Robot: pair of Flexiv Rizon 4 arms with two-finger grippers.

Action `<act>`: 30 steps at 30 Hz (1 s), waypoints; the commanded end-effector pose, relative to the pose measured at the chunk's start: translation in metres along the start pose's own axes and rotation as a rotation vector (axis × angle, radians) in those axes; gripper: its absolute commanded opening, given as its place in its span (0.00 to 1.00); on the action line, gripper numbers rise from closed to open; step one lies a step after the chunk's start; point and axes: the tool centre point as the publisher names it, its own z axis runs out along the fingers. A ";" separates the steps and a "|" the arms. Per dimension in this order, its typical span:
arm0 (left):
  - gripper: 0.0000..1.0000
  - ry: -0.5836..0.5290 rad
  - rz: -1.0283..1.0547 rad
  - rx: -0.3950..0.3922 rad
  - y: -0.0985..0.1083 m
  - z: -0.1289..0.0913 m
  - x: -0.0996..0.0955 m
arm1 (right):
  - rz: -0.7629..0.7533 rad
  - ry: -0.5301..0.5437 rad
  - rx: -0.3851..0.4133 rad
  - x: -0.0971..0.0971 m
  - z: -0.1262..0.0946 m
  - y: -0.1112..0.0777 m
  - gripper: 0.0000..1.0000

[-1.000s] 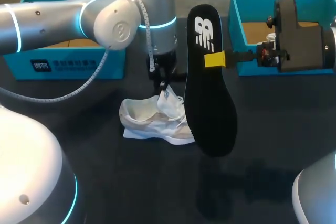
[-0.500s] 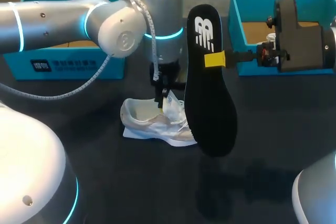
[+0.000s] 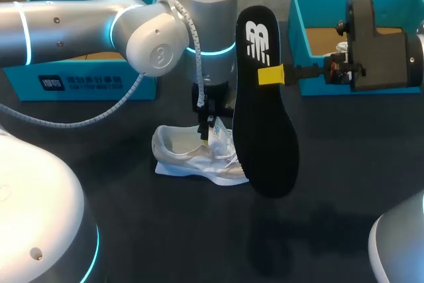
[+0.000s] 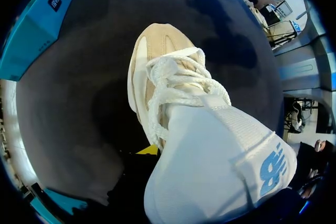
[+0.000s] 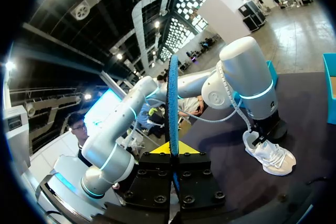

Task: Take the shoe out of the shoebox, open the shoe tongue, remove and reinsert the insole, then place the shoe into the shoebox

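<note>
A white and beige shoe [image 3: 192,154] stands on its sole on the dark table, toe toward the right. My left gripper [image 3: 208,122] stands over it, shut on the white tongue [image 3: 216,132], which is pulled up from the shoe. In the left wrist view the tongue [image 4: 220,171] with its blue logo fills the space at the gripper, one yellow fingertip [image 4: 148,150] shows beside it, and the laces [image 4: 176,80] run ahead. My right gripper [image 3: 270,74] is shut on the black insole [image 3: 265,124], held upright in the air just right of the shoe. In the right wrist view the insole [image 5: 172,103] is edge-on between the yellow tips [image 5: 173,149].
An open blue shoebox [image 3: 301,38] stands at the back right behind my right gripper. A second blue box part [image 3: 86,81] lies at the back left behind my left arm [image 3: 79,21]. The dark table [image 3: 199,230] stretches out in front of the shoe.
My left arm has shifted to the right above the shoe, still holding the tongue. The right gripper and the insole have stayed where they were.
</note>
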 end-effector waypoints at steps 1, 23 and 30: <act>1.00 0.002 -0.008 0.019 0.002 -0.002 0.005 | 0.001 -0.012 -0.012 0.009 0.004 -0.004 0.00; 1.00 0.056 -0.048 0.003 0.002 -0.011 0.011 | 0.001 -0.012 -0.012 0.009 0.004 -0.004 0.00; 1.00 0.102 -0.044 0.002 0.003 -0.012 0.014 | 0.001 -0.012 -0.012 0.009 0.004 -0.004 0.00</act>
